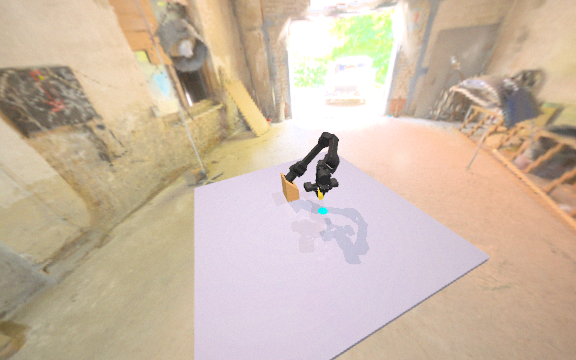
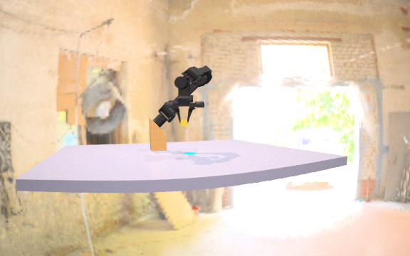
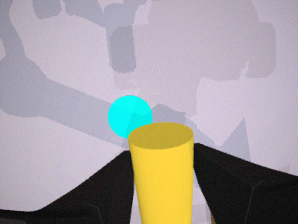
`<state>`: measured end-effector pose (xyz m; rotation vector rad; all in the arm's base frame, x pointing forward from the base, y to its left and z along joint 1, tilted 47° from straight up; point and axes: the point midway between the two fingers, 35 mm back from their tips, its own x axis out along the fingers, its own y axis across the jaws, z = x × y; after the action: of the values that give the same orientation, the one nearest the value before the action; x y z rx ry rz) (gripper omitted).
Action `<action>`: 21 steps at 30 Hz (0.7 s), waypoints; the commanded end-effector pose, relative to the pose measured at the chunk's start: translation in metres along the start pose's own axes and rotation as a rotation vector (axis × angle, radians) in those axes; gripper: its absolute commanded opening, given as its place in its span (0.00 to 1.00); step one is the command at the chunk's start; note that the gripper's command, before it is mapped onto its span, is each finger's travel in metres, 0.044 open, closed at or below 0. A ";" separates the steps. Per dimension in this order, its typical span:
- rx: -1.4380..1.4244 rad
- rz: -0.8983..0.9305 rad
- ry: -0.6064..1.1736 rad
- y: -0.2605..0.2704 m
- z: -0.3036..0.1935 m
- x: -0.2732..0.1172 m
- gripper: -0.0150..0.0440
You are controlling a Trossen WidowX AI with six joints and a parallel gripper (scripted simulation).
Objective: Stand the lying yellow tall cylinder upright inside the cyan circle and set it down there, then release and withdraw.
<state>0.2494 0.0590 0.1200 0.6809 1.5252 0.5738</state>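
The yellow tall cylinder (image 1: 320, 194) (image 2: 184, 123) (image 3: 165, 175) is held in the air between the fingers of my gripper (image 1: 321, 192) (image 2: 184, 121) (image 3: 161, 155), which is shut on it. In the exterior view it shows end-on as a round face, so it lies about level, not upright. The cyan circle (image 1: 322, 211) (image 2: 190, 153) (image 3: 126, 113) is flat on the table top, below the cylinder. In the wrist view the circle is just beyond the cylinder's end face and a little to its left, partly hidden by it.
A wooden wedge-shaped block (image 1: 290, 191) (image 2: 158, 139) stands at the arm's base, left of the gripper in the top and exterior views. The pale lilac table top (image 1: 258, 280) (image 2: 95, 171) carries the arm's shadows around the circle.
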 end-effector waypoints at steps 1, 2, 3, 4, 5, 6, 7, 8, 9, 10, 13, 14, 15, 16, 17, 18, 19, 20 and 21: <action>0.072 0.010 0.001 0.010 -0.007 0.000 0.43; 0.089 0.012 0.001 0.012 -0.009 0.000 0.43; 0.107 0.014 0.002 0.015 -0.011 0.000 0.43; 0.124 0.016 0.003 0.017 -0.013 0.000 0.43; 0.142 0.018 0.003 0.020 -0.015 0.000 0.43; 0.159 0.020 0.004 0.022 -0.017 0.000 0.43; 0.174 0.021 0.005 0.024 -0.019 0.000 0.43; 0.183 0.022 0.005 0.025 -0.020 0.000 0.43; 0.186 0.022 0.006 0.025 -0.020 0.000 0.43; 0.186 0.022 0.006 0.025 -0.020 0.000 0.43; 0.185 0.018 0.006 0.025 -0.020 0.000 0.43; 0.185 0.012 0.007 0.025 -0.021 0.001 0.43; 0.184 0.005 0.007 0.024 -0.021 0.002 0.43; 0.183 -0.002 0.008 0.024 -0.022 0.003 0.43; 0.182 -0.009 0.009 0.023 -0.023 0.003 0.43; 0.182 -0.016 0.009 0.023 -0.023 0.004 0.43; 0.181 -0.023 0.010 0.023 -0.024 0.005 0.43; 0.180 -0.030 0.010 0.022 -0.024 0.006 0.43; 0.179 -0.037 0.010 0.022 -0.025 0.006 0.43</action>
<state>0.2278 0.0797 0.1347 0.8018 1.6053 0.4345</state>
